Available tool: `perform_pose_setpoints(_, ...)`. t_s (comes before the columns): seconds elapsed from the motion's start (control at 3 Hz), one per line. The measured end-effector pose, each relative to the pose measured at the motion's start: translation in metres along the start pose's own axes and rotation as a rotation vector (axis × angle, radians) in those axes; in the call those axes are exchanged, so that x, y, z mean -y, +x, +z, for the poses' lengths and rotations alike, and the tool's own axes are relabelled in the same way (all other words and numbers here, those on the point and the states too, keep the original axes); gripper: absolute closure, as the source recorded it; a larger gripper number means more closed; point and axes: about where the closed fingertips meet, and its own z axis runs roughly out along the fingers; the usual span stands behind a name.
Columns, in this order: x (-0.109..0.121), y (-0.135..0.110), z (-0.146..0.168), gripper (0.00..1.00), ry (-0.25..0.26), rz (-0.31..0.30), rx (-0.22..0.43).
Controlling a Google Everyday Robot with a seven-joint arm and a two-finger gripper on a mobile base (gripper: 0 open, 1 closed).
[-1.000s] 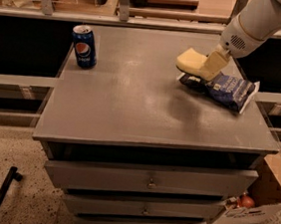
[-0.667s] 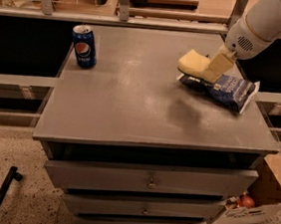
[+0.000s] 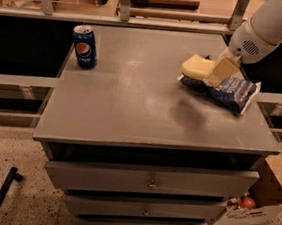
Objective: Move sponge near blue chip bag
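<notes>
Sponge released by fingers of gripper, over blue chip bag

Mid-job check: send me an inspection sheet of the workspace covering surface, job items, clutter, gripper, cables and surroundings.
Surface: gray cabinet top, flat, with a dark shadow patch toward the right.
Job's things: sponge is at the gripper's tip, over the left end of the blue chip bag. The bag lies flat at the right rear of the top.
Clutter: Pepsi can stands upright at the left rear corner, well apart from the bag.
Grippers: gripper is at the right rear, above the bag, jaws open at the sponge's right end.
Cables: nothing seen.
Surroundings: drawers sit below the top, a cardboard box is on the floor at right, and a black object is on the floor at left.
</notes>
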Motion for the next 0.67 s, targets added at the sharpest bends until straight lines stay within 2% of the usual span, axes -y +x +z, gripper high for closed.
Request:
perform_pose_setpoints(0.33,0.0000,-0.0005,0.0018,0.00,-0.002,-0.001,0.000)
perform_pose_setpoints(0.67,0.0000,-0.0006,0.0019,0.00,-0.002,-0.001,0.000)
